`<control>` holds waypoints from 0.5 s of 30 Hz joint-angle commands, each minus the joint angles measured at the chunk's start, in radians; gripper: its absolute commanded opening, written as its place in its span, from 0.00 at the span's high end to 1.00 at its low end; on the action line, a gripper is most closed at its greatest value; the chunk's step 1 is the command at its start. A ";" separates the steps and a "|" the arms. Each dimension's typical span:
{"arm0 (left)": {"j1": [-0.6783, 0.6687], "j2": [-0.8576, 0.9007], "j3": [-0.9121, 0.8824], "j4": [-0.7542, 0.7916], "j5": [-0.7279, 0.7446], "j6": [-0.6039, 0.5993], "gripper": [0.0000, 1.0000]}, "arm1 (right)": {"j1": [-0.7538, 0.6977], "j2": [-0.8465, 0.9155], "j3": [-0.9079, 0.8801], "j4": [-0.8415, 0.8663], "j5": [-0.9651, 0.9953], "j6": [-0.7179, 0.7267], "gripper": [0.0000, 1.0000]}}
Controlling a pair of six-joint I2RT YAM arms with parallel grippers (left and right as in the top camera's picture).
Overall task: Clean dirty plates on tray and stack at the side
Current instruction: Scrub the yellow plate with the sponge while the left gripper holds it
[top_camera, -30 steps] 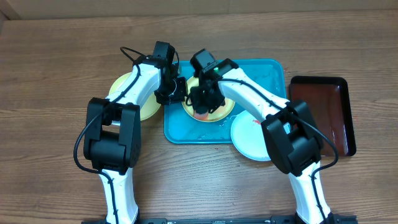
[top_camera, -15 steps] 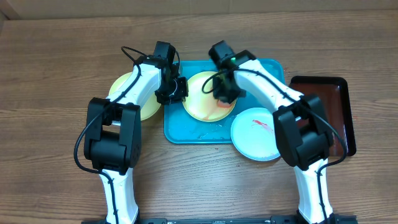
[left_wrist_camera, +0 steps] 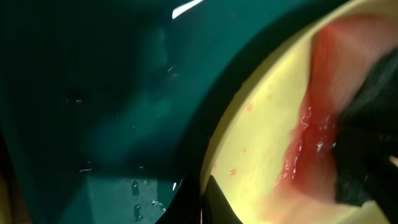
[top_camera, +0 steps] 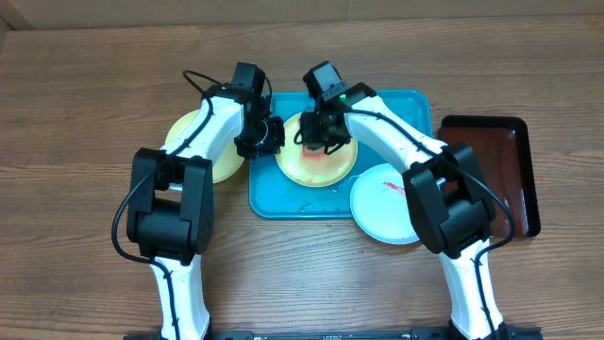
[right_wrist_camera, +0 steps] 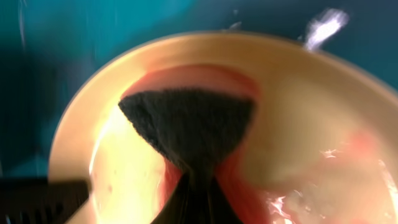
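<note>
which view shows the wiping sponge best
Right wrist: the red-pink sponge with its dark scouring side fills the centre, pressed on the plate. Left wrist catches only part of it; overhead, the right claw hides most of it.

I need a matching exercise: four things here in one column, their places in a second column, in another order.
Things
1. cream round plate smeared with red sauce
2. cream round plate showing no smear
3. pale blue-white round plate
4. dark red-brown rectangular tray

Places
a. far right on the wooden table
b. on the table, left of the turquoise plastic tray
c. on the turquoise tray, under the right gripper and its sponge
d. across the turquoise tray's near edge, at its right corner

Pairs: 1-c; 2-b; 3-d; 4-a
</note>
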 commanded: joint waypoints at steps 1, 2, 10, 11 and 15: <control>-0.001 0.012 0.011 0.010 0.012 0.012 0.96 | 0.006 0.027 0.006 -0.074 -0.126 -0.026 0.96; -0.001 0.012 0.011 0.010 0.011 0.012 0.96 | 0.006 0.027 0.006 -0.103 -0.130 -0.026 0.96; -0.001 0.012 0.011 0.011 0.011 0.012 0.96 | -0.060 -0.036 0.007 -0.262 0.064 -0.040 0.96; -0.001 0.012 0.011 0.011 0.011 0.012 0.96 | -0.066 -0.044 0.007 -0.262 0.095 -0.040 0.96; -0.001 0.012 0.011 0.011 0.011 0.012 0.96 | -0.076 -0.057 0.006 -0.195 0.237 -0.026 0.96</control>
